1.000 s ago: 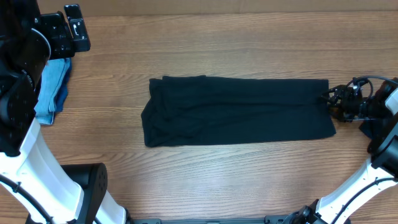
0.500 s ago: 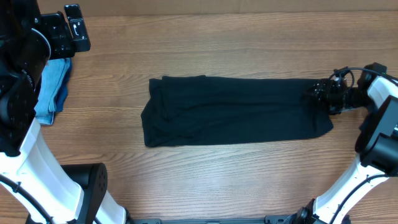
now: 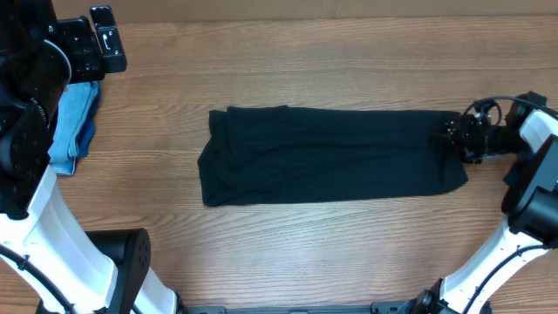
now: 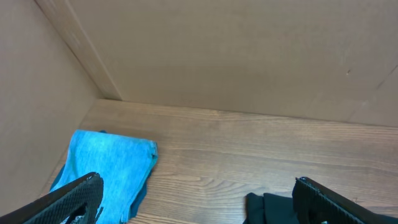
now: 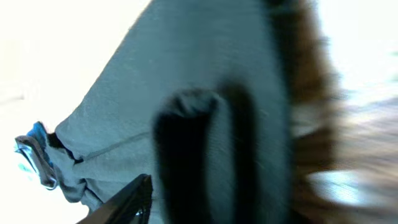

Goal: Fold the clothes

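The clothes here are chiefly a black T-shirt (image 3: 331, 155), folded into a long flat band across the middle of the table. My right gripper (image 3: 452, 133) sits low at the band's right end, over its upper corner. The right wrist view is blurred: dark fabric (image 5: 205, 124) fills it, and only one finger (image 5: 127, 198) shows, so its jaws cannot be judged. My left gripper (image 3: 98, 39) hangs at the far left back of the table, open and empty. In its wrist view its fingertips (image 4: 74, 198) frame a light blue garment (image 4: 109, 165) and a corner of dark fabric (image 4: 273, 208).
The light blue garment (image 3: 74, 126) lies folded at the table's left edge, partly under the left arm. Cardboard walls (image 4: 236, 56) close off the back and left sides. Both white arm bases stand at the near corners.
The right gripper has moved from just beyond the shirt's right end inward onto its upper right corner. The shirt's right edge has shifted slightly. The left arm has not moved.
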Robot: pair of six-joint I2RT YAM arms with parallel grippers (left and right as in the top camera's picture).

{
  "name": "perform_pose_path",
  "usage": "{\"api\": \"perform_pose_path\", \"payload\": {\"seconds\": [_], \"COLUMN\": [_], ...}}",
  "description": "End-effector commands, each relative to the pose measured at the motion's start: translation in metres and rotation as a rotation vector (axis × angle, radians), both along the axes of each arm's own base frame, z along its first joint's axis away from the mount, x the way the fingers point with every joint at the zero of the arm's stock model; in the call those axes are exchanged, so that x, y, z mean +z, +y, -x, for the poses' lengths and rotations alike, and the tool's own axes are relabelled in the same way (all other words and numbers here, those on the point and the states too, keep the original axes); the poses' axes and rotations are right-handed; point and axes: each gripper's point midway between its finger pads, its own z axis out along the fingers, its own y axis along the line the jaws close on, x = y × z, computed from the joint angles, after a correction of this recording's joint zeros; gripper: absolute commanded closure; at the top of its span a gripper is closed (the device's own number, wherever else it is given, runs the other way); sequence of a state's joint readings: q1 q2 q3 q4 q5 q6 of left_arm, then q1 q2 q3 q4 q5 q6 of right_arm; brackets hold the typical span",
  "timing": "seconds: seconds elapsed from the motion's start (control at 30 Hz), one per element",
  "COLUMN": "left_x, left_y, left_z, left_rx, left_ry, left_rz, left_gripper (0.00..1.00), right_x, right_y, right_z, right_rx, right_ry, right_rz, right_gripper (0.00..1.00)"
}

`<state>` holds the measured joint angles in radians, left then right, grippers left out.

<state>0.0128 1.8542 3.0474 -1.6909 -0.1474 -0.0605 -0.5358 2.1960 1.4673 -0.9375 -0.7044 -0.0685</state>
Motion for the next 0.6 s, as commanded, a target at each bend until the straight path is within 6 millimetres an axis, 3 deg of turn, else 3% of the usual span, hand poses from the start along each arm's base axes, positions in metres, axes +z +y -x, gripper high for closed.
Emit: {"api": "perform_pose_path", "payload": {"seconds": [0.0, 0.1, 0.37, 0.57], "left_x": [0.001, 0.001, 0.001, 0.001], "left_y": [0.002, 0.002, 0.002, 0.002], "left_z": [0.000, 0.000, 0.000, 0.000], "left_rx": [0.014, 0.014, 0.014, 0.014], "left_ry": [-0.003, -0.003, -0.003, -0.003], "left_rz": [0.000, 0.000, 0.000, 0.000], "left_gripper": [0.00, 0.00, 0.00, 0.00], "right_x": [-0.073, -0.072, -0.069, -0.067], "right_y": [-0.027, -0.026, -0.021, -0.017], "right_z": [0.058, 0.057, 0.051, 0.047], "right_rx": [-0.031, -0.032, -0.029, -0.033], "right_ry": [0.285, 0.283, 0.249, 0.232], "right_rz": [0.126, 0.124, 0.096, 0.067], "right_gripper": [0.55, 0.64, 0.67, 0.80]}}
